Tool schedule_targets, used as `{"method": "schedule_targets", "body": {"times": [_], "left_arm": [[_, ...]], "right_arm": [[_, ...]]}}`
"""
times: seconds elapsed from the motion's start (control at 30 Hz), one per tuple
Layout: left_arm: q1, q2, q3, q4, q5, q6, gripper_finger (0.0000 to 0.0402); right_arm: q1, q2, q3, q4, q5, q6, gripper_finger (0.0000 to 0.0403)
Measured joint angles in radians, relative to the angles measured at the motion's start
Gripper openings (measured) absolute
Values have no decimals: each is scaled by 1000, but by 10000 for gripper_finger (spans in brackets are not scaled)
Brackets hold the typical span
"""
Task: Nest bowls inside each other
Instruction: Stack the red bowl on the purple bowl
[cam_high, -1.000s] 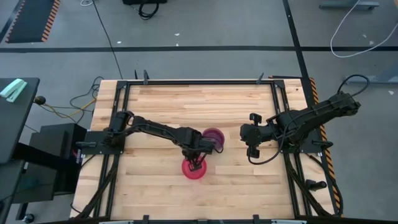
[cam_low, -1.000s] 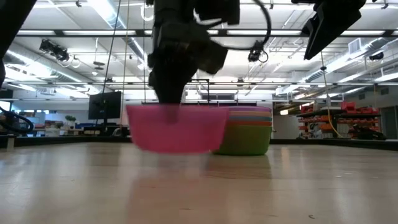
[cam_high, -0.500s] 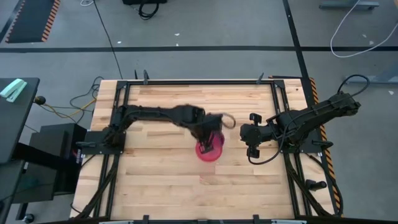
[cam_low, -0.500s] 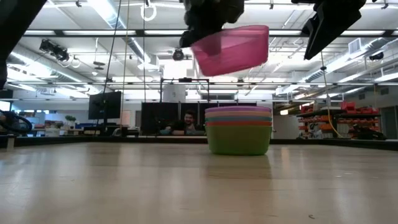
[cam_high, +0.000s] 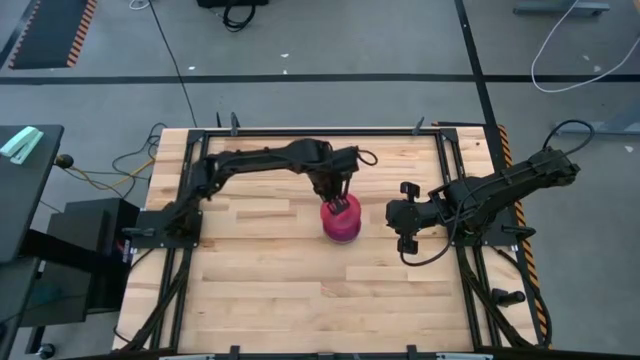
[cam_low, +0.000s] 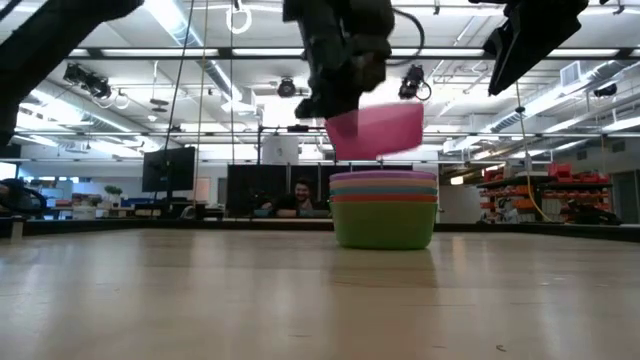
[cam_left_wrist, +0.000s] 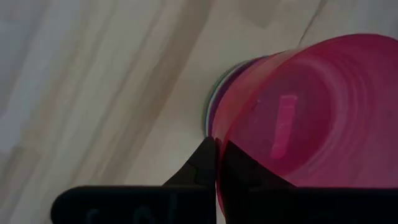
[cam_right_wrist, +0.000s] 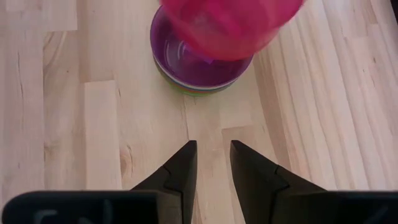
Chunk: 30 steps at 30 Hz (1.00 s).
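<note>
Near edge of the surface (cam_high: 300, 310): bare wood, nothing standing on it.

Centre: the stack (cam_low: 384, 208) of nested bowls sits on the surface, green lowest, with orange, pink-toned and blue rims banded above it in the low view; the right wrist view shows purple as the uppermost, its hollow open to receive another. How many bowls the stack holds cannot be counted for certain.

Above the stack: the pink bowl (cam_low: 374, 130) hangs in the air, clear of the stack's rim, tilted, and offset a little to one side. The left pincer (cam_high: 338, 205) has it by the rim, one finger inside the wall and one outside, closed on the thin plastic, as the left wrist view shows. A rim grip leaves the underside free, so the bowl can enter the purple one without the fingers fouling the stack. In judgement, the bowl needs levelling and centring before it is lowered; released while tilted, it could catch on the rim and sit crooked.

Right of the stack: the right pincer (cam_right_wrist: 209, 163) waits well apart, fingers slightly parted and holding nothing, pointed toward the stack.

Far side: bare surface.
</note>
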Motion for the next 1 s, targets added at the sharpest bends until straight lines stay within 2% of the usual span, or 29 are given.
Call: {"method": "schedule_targets", "body": {"times": [0.23, 1.0], "left_arm": [[9, 59, 0, 12, 58, 28, 8], [10, 82, 0, 13, 78, 3, 8]], "right_arm": [[0, 0, 0, 2, 0, -4, 104], [-1, 0, 0, 21, 0, -16, 105]]}}
